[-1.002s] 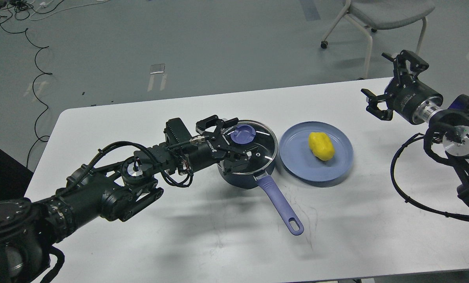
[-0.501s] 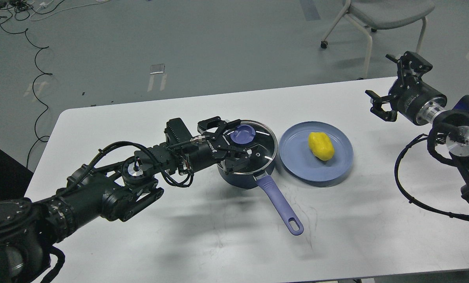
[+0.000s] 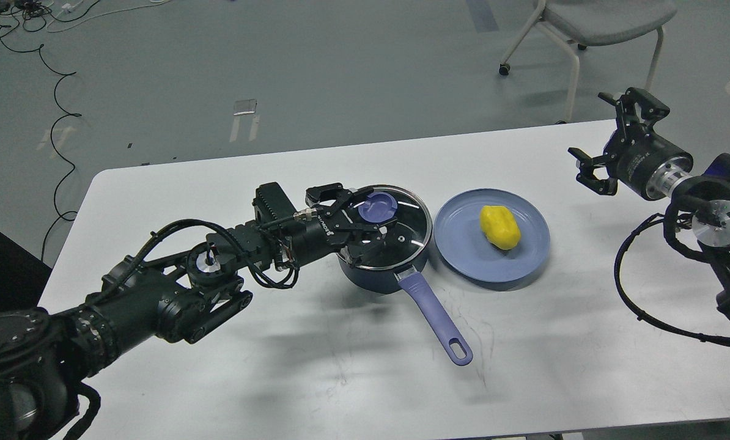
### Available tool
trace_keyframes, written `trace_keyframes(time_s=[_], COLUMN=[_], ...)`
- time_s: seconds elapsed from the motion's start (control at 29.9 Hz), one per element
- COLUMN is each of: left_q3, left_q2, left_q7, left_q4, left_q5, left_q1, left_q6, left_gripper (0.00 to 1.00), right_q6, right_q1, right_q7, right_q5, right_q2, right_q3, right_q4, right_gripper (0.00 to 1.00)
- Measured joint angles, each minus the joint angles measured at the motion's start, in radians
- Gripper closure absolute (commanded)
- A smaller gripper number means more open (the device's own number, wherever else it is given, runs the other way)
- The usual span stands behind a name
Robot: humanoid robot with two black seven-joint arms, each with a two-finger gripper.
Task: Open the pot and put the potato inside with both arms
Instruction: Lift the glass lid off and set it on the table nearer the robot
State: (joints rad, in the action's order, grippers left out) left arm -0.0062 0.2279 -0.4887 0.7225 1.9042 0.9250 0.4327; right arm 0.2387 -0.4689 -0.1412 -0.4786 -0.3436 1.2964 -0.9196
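Lid [image 3: 395, 235] on the saucepan [image 3: 384, 253], nothing done yet. Left gripper [image 3: 374, 223] fingers closed on the lid knob [image 3: 377, 208]. Potato [image 3: 500, 227] sits on blue plate [image 3: 463, 256] on worktop [image 3: 316, 379]. Right gripper [image 3: 606, 143] fingers apart, well clear. Left: lift lid, transfer potato.

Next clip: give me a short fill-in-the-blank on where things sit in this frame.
1. The yellow potato lies on the blue ____.
2. The glass lid is ____ the pot.
3. The left gripper is at the lid's purple ____.
4. The right gripper holds ____.

Missing words: plate; on; knob; nothing
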Motion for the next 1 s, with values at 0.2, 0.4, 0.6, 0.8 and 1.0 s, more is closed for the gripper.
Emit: trace_keyframes(time_s=[0.2,0.4,0.6,0.8,1.0], left_q3=[0.023,0.026,0.025,0.025,0.026], left_q2=[0.001,0.005,0.020,0.065,0.196], left_q7=[0.000,0.000,0.000,0.000,0.000], left_q4=[0.004,0.019,0.044,0.055,0.125], left_q5=[-0.007,-0.013,-0.022,-0.086,-0.092], left_q1=[0.008,0.013,0.046,0.088,0.093], left_q6=[0.000,0.000,0.000,0.000,0.001], left_gripper=[0.65,0.67,0.67,0.67,0.67], right_q6=[-0.013,-0.020,-0.024,-0.024,-0.027], right_q1=[-0.001,-0.006,-0.009,-0.012,-0.017], right_q7=[0.007,0.008,0.008,0.009,0.010], right_q5=[0.000,0.000,0.000,0.000,0.000], right_q2=[0.000,0.000,0.000,0.000,0.001], right_q3=[-0.007,-0.009,-0.014,-0.023,-0.025], right_q4=[0.003,0.004,0.004,0.004,0.003], right_gripper=[0.00,0.00,0.00,0.00,0.00])
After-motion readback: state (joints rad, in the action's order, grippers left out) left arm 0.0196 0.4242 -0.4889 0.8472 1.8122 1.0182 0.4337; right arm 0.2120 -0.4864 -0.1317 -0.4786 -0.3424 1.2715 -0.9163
